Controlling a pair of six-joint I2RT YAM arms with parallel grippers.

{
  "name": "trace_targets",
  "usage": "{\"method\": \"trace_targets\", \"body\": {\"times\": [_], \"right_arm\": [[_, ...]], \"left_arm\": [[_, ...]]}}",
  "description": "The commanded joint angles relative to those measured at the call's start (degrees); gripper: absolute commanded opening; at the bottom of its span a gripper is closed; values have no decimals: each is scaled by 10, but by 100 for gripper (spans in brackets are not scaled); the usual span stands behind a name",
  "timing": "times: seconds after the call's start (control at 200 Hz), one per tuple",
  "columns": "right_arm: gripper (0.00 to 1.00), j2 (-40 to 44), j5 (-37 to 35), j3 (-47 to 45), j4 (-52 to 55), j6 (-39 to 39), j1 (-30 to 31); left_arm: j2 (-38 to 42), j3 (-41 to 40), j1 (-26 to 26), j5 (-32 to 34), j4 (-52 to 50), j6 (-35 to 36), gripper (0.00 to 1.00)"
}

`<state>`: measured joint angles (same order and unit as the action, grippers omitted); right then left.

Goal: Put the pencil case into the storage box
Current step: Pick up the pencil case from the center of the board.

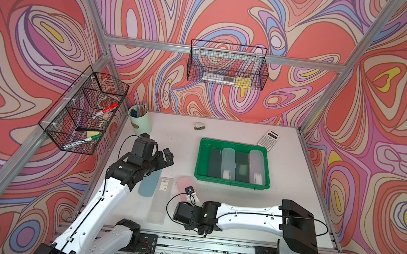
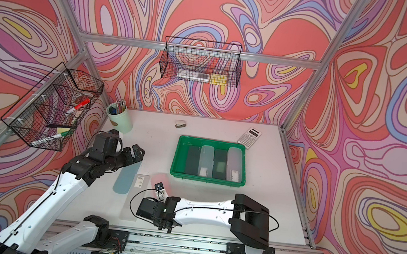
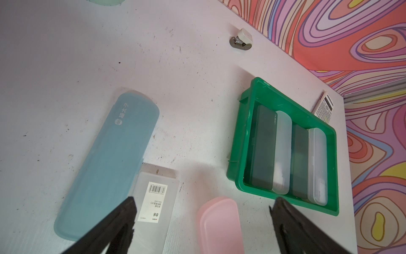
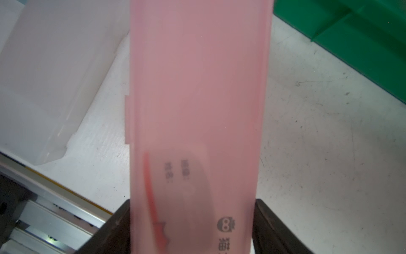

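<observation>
A pink translucent pencil case [image 4: 197,88] runs lengthwise between the black fingers of my right gripper [image 4: 192,203], which is shut on its long sides. In both top views the pink pencil case [image 1: 183,183] lies low over the table just in front of the storage box [image 1: 230,182], a green tray that holds several pencil cases side by side. My right gripper [image 1: 189,201] sits at the case's near end. My left gripper [image 3: 202,220] hangs open and empty above the table's left part [image 1: 167,155]. The left wrist view also shows the box [image 3: 246,96] and the pink case [image 3: 219,224].
A blue pencil case [image 1: 149,184] and a clear one [image 1: 160,201] lie left of the pink case. A green pen cup [image 1: 141,122], a small stapler [image 1: 199,126] and a calculator [image 1: 269,140] stand along the back. Two black wire baskets [image 1: 226,68] hang on the walls.
</observation>
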<state>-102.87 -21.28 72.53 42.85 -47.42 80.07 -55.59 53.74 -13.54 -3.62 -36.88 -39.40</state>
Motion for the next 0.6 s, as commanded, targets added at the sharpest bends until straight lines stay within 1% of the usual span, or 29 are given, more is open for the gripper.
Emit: {"method": "trace_targets", "body": {"times": [0.0, 0.1, 0.235, 0.376, 0.496, 0.596], "right_arm": [[73, 27, -25, 10, 0, 16, 6], [73, 50, -28, 5, -14, 23, 6], [73, 82, -49, 9, -7, 28, 6], [72, 104, -74, 28, 22, 30, 1], [71, 123, -81, 40, 38, 42, -22], [71, 137, -72, 43, 41, 57, -59]], "left_arm": [[11, 15, -4, 15, -23, 8, 99], [16, 23, -13, 33, -40, 4, 99], [12, 49, -53, 79, -63, 7, 99], [-8, 74, -80, 78, -61, 5, 99], [-24, 99, -101, 75, -57, 6, 99], [-30, 114, -119, 83, -52, 6, 99]]}}
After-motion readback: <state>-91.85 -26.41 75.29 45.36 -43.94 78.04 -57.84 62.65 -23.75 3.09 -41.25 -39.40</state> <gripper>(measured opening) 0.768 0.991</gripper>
